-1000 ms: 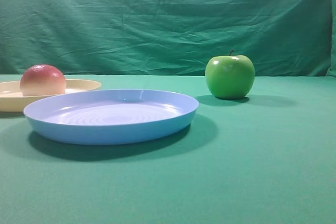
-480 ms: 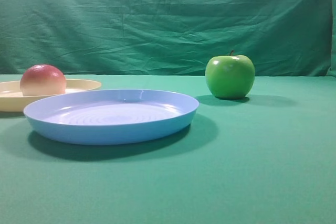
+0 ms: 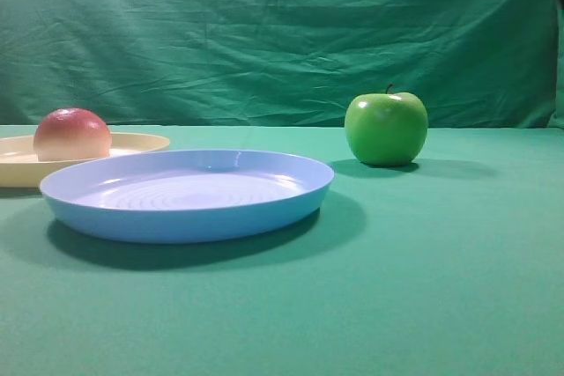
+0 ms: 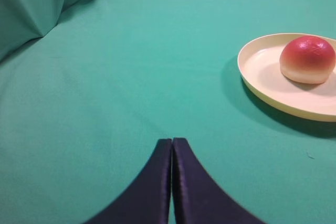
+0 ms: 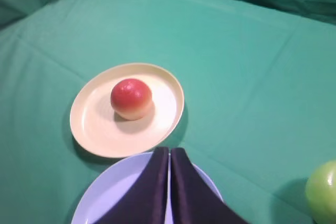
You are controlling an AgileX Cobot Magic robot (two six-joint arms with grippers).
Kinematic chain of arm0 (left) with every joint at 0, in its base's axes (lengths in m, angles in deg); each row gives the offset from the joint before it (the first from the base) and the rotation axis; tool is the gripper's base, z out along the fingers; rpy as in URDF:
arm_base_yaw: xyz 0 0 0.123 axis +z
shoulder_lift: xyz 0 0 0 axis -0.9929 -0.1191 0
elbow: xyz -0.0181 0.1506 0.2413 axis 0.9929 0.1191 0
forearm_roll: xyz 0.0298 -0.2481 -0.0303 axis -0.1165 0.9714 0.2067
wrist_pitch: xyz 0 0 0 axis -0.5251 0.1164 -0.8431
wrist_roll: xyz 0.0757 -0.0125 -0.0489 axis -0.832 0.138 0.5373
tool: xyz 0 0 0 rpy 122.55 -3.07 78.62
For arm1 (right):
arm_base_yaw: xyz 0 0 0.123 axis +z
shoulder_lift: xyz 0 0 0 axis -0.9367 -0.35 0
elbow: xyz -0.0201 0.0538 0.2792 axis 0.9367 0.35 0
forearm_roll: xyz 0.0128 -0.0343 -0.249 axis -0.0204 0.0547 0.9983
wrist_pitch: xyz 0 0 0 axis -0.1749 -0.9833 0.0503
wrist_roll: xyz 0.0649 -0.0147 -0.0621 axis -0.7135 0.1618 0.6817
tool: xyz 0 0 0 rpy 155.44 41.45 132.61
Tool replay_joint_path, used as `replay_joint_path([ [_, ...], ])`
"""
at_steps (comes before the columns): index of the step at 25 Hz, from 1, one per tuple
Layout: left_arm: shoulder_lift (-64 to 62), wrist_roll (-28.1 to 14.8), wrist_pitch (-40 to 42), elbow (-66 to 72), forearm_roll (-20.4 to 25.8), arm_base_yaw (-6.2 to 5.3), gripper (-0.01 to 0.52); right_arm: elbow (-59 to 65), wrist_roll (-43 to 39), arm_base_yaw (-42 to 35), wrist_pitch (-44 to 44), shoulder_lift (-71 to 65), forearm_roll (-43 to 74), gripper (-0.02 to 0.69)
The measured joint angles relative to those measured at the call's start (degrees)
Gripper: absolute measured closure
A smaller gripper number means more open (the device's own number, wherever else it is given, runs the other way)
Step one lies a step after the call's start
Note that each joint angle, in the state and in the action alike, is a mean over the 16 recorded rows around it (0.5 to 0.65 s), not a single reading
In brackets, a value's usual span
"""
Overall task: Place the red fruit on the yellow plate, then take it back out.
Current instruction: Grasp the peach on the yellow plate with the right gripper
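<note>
**Mara:** Both sets of jaws are pressed fully together, with nothing between them. The left gripper (image 4: 171,145) shows its two dark fingers meeting along a thin seam above bare green cloth (image 4: 105,77). The right gripper (image 5: 169,153) looks the same, its closed tips hanging over the far rim of the light blue plate (image 5: 94,203).

**Devin:** And the red fruit?

**Mara:** The red fruit (image 5: 131,98) sits on the yellow plate (image 5: 92,124), a little toward the upper side of the dish in the right wrist view. Neither gripper touches it. From the left wrist camera it lies toward the far right, pinkish-red on top and pale cream near the base, resting on the plate's flat floor inside the low rim.

**Devin:** How do the plates lie against each other?

**Mara:** In the exterior high view the blue plate stands in front, and the yellow plate lies behind it to the left, cut off by the frame edge. From above, the two rims are just beside each other; whether they touch cannot be told.

**Devin:** Anything else on the cloth?

**Mara:** A glossy green apple (image 3: 386,128) with a stem stands upright, well apart to the right. A wrinkled green backdrop (image 3: 282,33) hangs behind.
</note>
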Motion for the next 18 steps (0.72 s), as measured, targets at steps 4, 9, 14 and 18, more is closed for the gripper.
replay_joint_path([
  [4,0.0,0.0,0.0,0.0,0.0,0.0,0.514,-9.2,2.0,1.2,-9.2,-6.7,0.7,0.665],
  [9,0.0,0.0,0.0,0.0,0.0,0.0,0.514,-22.3,4.8,2.0,-21.2,-15.4,0.9,0.665],
  [14,0.0,0.0,0.0,0.0,0.0,0.0,0.514,-35.3,7.2,2.1,-30.6,-24.2,0.8,0.665],
  [18,0.0,0.0,0.0,0.0,0.0,0.0,0.514,-44.6,8.6,2.2,-34.9,-31.3,0.5,0.662],
])
